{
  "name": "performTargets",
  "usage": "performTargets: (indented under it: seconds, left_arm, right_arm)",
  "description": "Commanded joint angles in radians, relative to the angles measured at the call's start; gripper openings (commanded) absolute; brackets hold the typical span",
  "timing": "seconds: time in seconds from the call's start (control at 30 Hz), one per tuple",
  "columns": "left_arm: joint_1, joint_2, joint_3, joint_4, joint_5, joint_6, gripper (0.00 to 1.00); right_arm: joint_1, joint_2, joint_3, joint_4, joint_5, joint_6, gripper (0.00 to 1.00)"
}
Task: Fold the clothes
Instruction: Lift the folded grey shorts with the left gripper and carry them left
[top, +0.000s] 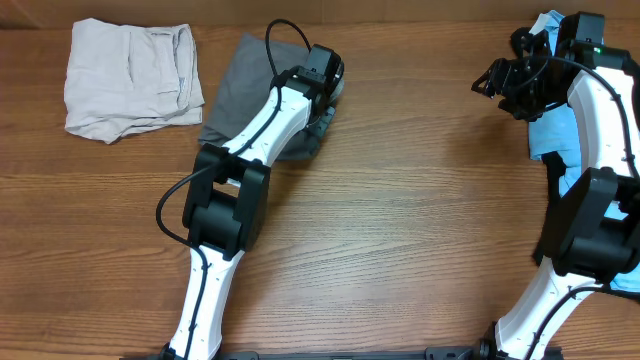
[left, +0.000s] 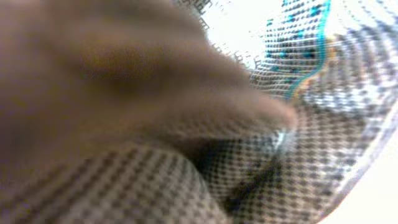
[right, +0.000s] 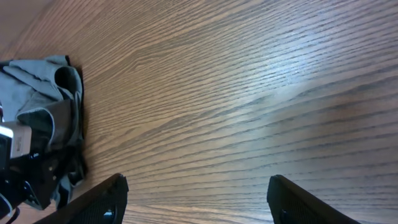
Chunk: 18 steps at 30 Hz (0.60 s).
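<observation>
Overhead shows you the whole layout. A beige garment (top: 130, 80) lies folded in the far left corner of the tabletop (top: 400, 230). The grey shorts (top: 240, 85) lie bunched just beside it along the far edge. The left arm reaches across them, with the left gripper (top: 325, 82) down on their right side, and that arm hides much of the shorts from above.

Left wrist gives you what overhead cannot: fabric right up against the lens, a pale mesh lining (left: 311, 143) with a teal seam (left: 308, 68), all blurred. Its fingers are lost in that blur, so you cannot tell whether they are pinching anything.

Right wrist shows you the right gripper (right: 198, 193) with fingers spread wide over bare wood, holding nothing, and the grey shorts well apart at its left. Overhead places that gripper near the far right corner, beside a light blue garment (top: 560, 135) that the right arm partly covers.
</observation>
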Motion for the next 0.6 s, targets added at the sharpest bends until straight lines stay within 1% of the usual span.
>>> performTargets:
  seconds: [0.0,0.13,0.37,0.5,0.57]
  left_arm:
    - [0.005,0.063,-0.049,-0.005,-0.016,0.013,0.05]
    - [0.011,0.03,0.03,-0.066,-0.019,0.013,0.04]
    - [0.056,-0.068,0.348,-0.269,-0.045,0.025,0.04]
    - [0.088,-0.079,0.497,-0.344,-0.046,0.057,0.04]
    - [0.105,-0.079,0.565,-0.375,-0.074,0.059,0.04]
  right_arm:
    - [-0.001,-0.013,0.007,0.003,-0.002,-0.003,0.76]
    - [-0.001,-0.013,0.007,0.003,-0.002,-0.003,0.76]
    - [-0.001,-0.013,0.007,0.003,-0.001,-0.003,0.76]
    - [-0.001,-0.013,0.007,0.004,-0.001,-0.003,0.76]
    - [-0.001,-0.013,0.007,0.004,-0.002,-0.003,0.76]
